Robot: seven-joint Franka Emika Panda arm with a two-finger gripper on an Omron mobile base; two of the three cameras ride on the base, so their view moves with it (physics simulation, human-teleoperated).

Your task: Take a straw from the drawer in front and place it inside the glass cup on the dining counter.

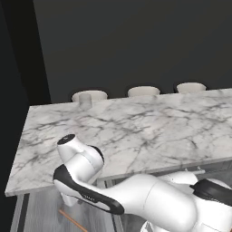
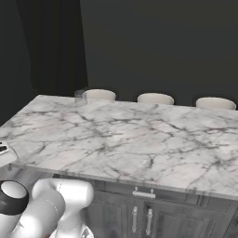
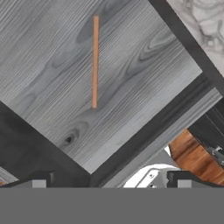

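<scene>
Hovering over the open drawer [image 3: 65, 78], gripper [image 3: 107, 183] with fingers spread wide, nothing between the tips. Straw [image 3: 95, 61] lying flat and straight on the pale grey wood-grain drawer floor, well clear of the drawer walls, apart from both fingertips. Seen again as an orange sliver [image 1: 72, 220] low in the drawer, just below the near edge of the dining counter [image 1: 136, 131]. Glass cup [image 1: 85, 100] standing upright at the counter's far edge, toward its left end, just in front of the leftmost stool [image 1: 90, 95]. Further stools [image 2: 155, 98] lined up beyond the far edge.
</scene>
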